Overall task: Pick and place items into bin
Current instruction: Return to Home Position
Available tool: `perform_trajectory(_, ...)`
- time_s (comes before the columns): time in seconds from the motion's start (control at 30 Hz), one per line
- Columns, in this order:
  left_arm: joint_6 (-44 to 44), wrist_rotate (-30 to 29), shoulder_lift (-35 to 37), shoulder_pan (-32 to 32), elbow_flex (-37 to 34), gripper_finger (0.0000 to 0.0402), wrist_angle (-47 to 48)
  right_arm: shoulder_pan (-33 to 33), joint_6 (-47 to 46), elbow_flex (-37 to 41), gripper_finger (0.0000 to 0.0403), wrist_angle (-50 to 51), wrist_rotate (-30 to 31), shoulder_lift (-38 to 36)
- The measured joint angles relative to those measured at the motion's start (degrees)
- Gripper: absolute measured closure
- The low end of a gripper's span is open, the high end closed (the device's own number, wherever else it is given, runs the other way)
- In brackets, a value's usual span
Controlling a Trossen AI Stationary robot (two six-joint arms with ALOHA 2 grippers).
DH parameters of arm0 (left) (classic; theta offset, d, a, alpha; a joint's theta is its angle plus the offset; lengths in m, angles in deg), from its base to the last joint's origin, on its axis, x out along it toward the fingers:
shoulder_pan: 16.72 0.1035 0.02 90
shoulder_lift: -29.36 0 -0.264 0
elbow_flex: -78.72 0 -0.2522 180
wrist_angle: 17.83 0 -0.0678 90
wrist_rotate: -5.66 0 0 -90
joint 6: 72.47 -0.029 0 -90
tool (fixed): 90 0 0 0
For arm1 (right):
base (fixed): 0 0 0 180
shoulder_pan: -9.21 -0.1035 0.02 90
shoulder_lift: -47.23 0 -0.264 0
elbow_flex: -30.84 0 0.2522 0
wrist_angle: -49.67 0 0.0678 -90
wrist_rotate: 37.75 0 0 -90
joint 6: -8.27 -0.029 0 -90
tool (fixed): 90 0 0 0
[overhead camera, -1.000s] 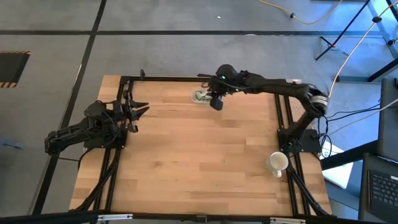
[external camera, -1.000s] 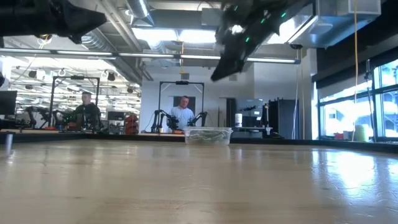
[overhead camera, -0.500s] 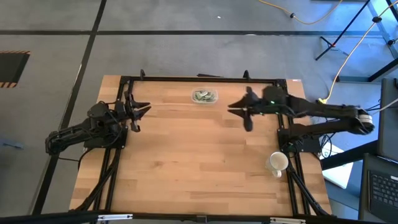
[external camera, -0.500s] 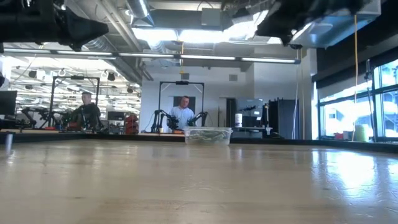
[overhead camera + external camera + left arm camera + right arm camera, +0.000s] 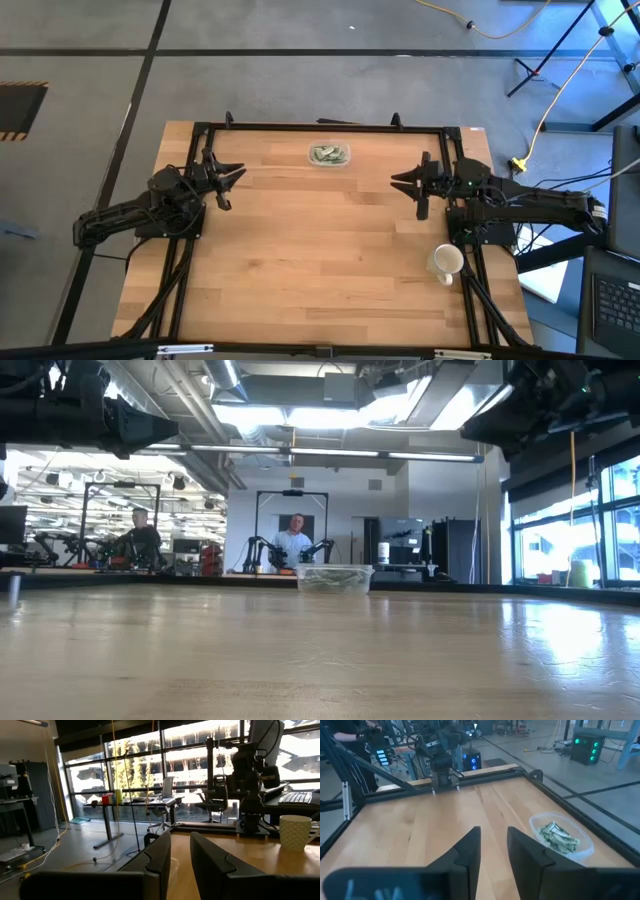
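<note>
Both claws hang empty: the right claw (image 5: pixel 408 190), right of centre in the high view, shows a narrow gap between its fingers (image 5: pixel 470 851) in its own wrist view and nothing in it, and the left claw (image 5: pixel 228 185), at the left-centre of that view, is likewise a little parted around bare air. Each sits by its own side of the bench (image 5: pixel 320 270), well apart from the bin (image 5: pixel 311 155), which stands at the upper centre of the high view near the bench's top edge. The items (image 5: pixel 560 838) lie heaped inside it, a crumpled pile of pale green and white packets under the clear low wall. No loose packet shows anywhere on the wood, so the sorting looks finished, with only parking the arms left. A white cup (image 5: pixel 447 261) stands at the lower right.
</note>
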Motion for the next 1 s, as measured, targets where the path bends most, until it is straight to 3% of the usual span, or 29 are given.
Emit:
perform_trajectory(0.53, 1.07, -0.35, 0.0, -0.02, 0.0, 0.0334, 1.49, 0.0, -2.94, 11.84, 0.0304, -0.38, -0.1, -20.4)
perform_trajectory(1.0, 2.07, -0.97, 0.01, -0.02, -2.71, 0.0334, -0.84, 0.0, -2.92, 16.63, 0.0304, 1.14, -0.21, -30.03)
